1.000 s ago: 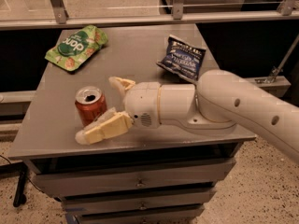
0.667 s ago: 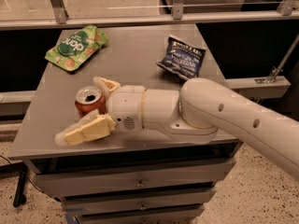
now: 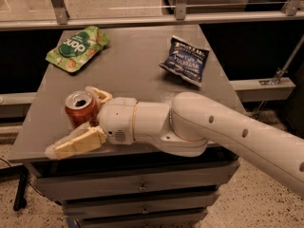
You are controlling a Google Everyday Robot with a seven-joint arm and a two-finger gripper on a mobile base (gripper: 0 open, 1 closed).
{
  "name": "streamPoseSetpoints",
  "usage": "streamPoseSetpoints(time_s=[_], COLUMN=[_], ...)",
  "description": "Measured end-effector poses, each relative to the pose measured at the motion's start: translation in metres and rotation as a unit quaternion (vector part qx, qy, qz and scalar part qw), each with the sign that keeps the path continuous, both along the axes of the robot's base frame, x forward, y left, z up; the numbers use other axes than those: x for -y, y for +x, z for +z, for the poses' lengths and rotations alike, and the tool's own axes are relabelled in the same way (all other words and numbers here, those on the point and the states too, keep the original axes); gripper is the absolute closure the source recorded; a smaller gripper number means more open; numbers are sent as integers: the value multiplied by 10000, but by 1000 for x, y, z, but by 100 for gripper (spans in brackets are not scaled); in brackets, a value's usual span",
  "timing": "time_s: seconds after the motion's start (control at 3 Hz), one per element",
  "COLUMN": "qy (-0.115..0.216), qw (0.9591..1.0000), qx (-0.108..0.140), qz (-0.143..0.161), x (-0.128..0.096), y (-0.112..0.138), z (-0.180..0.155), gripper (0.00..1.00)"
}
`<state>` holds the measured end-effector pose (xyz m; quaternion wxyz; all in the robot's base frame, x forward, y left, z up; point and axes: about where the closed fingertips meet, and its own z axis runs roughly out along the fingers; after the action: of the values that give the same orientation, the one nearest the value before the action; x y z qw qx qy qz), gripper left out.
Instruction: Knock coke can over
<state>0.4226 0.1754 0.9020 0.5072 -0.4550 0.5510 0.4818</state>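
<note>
The coke can [image 3: 80,109] is a small red can with a silver top and stands upright near the front left of the grey table [image 3: 135,63]. My gripper [image 3: 80,120] reaches in from the right and is open, with the can between its two cream fingers. One finger [image 3: 76,144] lies in front of the can at the table's front edge. The other finger [image 3: 99,94] is behind the can. The can's lower right side is hidden by the gripper body.
A green snack bag [image 3: 77,47] lies at the back left of the table. A dark blue chip bag [image 3: 185,60] lies at the back right. A metal rail [image 3: 152,18] runs behind the table. Drawers [image 3: 137,186] sit under the front edge.
My gripper has moved left along the table front, so its fingers now straddle the can. The can still stands upright but a little further left.
</note>
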Motion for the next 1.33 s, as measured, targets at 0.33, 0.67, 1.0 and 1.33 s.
streamPoseSetpoints(time_s=[0.33, 0.67, 1.0, 1.33], qy=[-67, -223, -433, -608], qw=[10000, 9996, 9986, 9972], qx=[-14, 36, 105, 164], qz=[-30, -139, -301, -405], x=[2, 17, 41, 59], y=[1, 12, 28, 39], z=[-10, -14, -17, -17], gripper=[0, 16, 41, 64])
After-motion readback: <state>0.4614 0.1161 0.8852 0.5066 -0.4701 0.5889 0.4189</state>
